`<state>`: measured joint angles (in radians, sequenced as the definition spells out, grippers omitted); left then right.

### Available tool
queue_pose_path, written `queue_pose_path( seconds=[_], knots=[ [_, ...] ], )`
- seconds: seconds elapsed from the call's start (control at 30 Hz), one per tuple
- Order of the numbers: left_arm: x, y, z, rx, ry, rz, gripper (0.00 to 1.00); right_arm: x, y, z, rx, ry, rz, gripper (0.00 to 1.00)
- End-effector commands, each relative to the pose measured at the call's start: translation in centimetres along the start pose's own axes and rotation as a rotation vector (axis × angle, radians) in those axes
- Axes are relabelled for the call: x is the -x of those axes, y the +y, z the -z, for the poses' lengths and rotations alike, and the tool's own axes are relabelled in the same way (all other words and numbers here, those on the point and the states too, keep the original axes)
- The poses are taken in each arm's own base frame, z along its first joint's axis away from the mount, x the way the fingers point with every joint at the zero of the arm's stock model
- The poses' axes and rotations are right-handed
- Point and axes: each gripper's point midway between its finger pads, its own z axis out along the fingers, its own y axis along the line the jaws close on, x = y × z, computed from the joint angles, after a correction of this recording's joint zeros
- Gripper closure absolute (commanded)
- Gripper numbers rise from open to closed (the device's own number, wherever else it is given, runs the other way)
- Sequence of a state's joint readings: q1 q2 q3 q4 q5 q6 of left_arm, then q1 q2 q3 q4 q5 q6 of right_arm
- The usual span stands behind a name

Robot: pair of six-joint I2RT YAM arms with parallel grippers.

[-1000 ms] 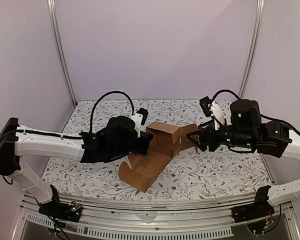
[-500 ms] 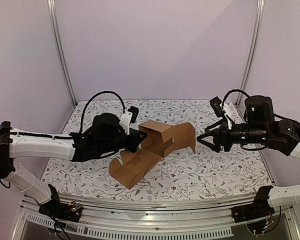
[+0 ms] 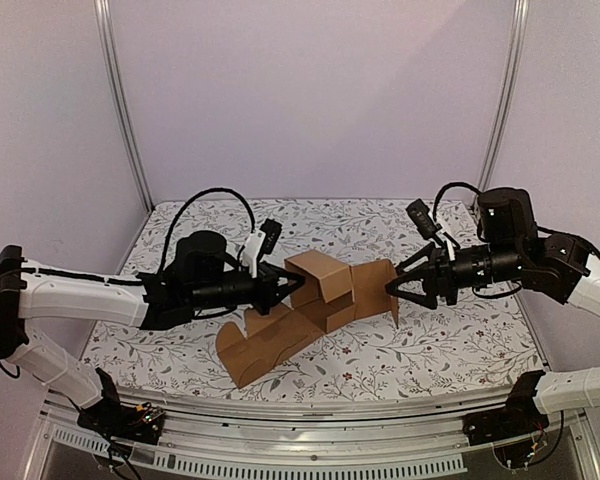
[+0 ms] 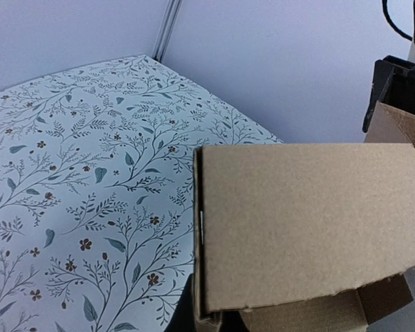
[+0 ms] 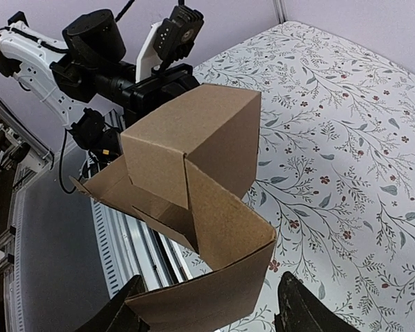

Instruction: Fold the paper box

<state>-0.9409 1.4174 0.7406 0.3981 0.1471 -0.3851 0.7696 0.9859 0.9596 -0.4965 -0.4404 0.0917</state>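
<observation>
Holding the paper box [image 3: 320,290] at frame centre above the surface [image 3: 450,340] with the left claw [image 3: 283,285], apparently pinched on its left wall. Straddling the right flap [image 3: 380,280] with the right claw [image 3: 393,287], spread wide, gripping nothing. Could crumple that flap by closing off-line. Seen only from the right wrist: flap between fingers [image 5: 124,315]; from the left, bare panel.

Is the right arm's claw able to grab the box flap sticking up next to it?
Probably yes. The right gripper is open, and the upright flap of the paper box stands right at its fingertips, nothing in between.
</observation>
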Motion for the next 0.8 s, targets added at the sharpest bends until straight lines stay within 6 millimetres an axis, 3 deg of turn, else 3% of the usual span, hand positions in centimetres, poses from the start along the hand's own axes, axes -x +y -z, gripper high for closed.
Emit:
queue_pose_path(
  seconds=[0.0, 0.3, 0.5, 0.77],
  knots=[
    [0.7, 0.5, 0.5, -0.019, -0.031, 0.000, 1.00, 0.7, 2.0, 0.8, 0.115, -0.033, 0.015, 0.36],
    [1.1, 0.7, 1.3, -0.079, -0.060, 0.010, 1.00, 1.4, 2.0, 3.1, 0.138, -0.091, 0.010, 0.31],
    [1.2, -1.2, 1.3, -0.202, -0.067, 0.000, 1.00, 1.4, 2.2, 1.7, 0.201, -0.087, -0.024, 0.34],
    [1.2, -1.2, 0.4, -0.220, -0.062, 0.039, 1.00, 1.6, 3.4, 0.5, 0.334, -0.069, -0.056, 0.41]
  ],
)
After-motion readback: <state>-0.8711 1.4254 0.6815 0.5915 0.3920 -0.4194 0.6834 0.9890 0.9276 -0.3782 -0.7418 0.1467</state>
